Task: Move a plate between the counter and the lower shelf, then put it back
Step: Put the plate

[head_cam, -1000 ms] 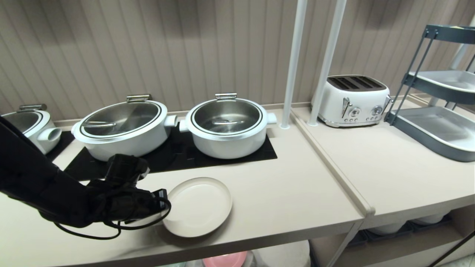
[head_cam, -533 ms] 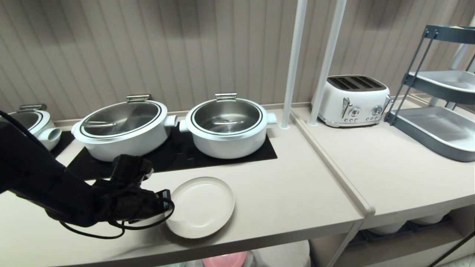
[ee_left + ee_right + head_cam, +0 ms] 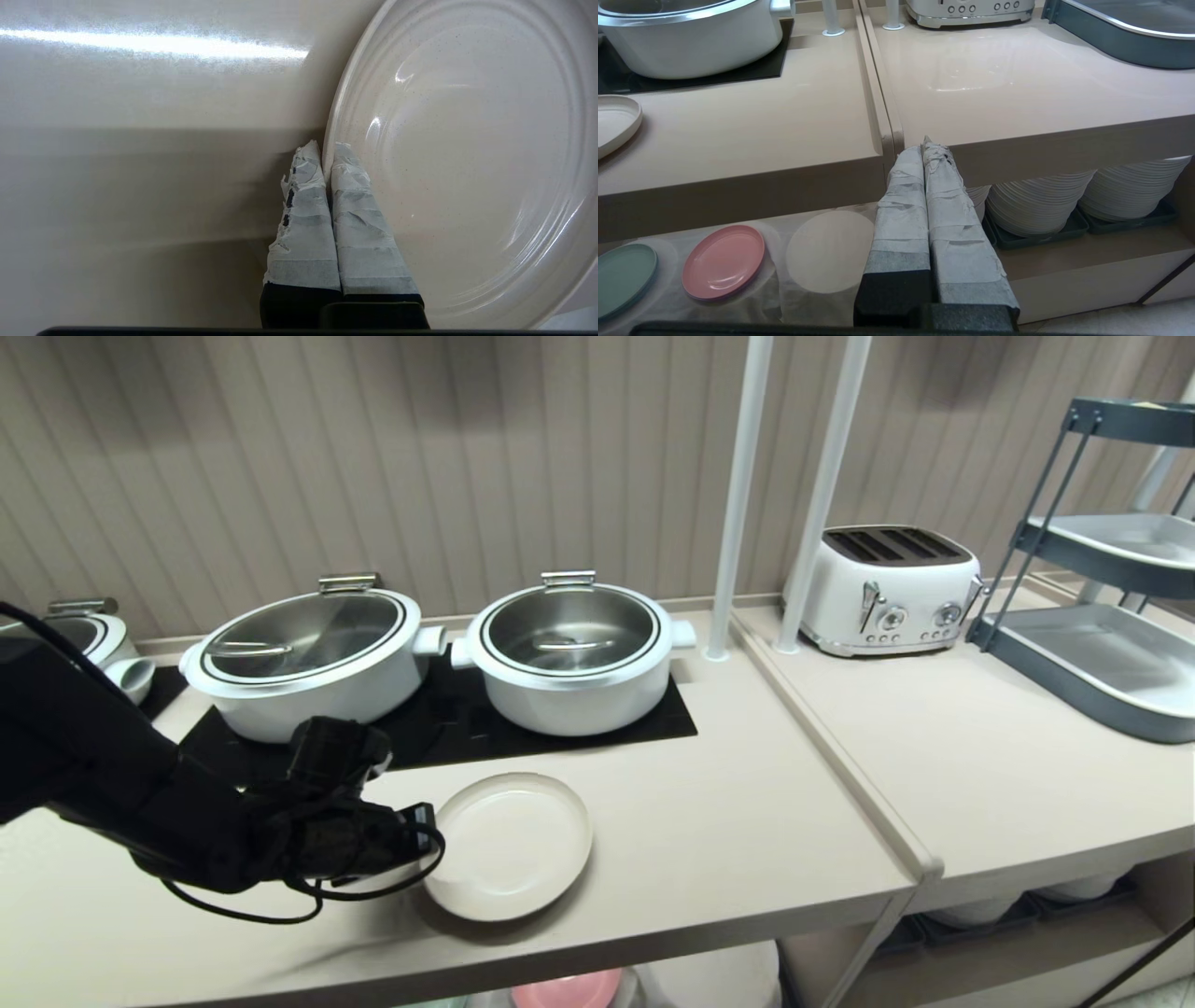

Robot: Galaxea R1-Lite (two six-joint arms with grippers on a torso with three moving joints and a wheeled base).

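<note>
The plate is a round, matte cream-beige disc with a low upright rim and faint concentric rings on its floor; being circular it has no long axis, and it faces open side up, sitting low over the counter in the lower centre of the head view, near the front edge. Whether its near edge is lifted clear of the surface cannot be told. The counter is a smooth beige worktop with a soft sheen, a black inset hob panel behind the plate and a raised ridge running diagonally at its right end. The left gripper, black with fingers wrapped in crinkled white tape, reaches in from the lower left of the head view and is clamped on the plate's left rim, one finger outside the rim and one inside. The right gripper has its taped fingers pressed together on nothing, in front of the counter's edge at the ridge. Two white round pots with steel-rimmed glass lids stand on the hob. At the lower left of the right wrist view, the lower shelf is lined with wrinkled white cloth carrying a glossy pink plate and a mint-green plate.
</note>
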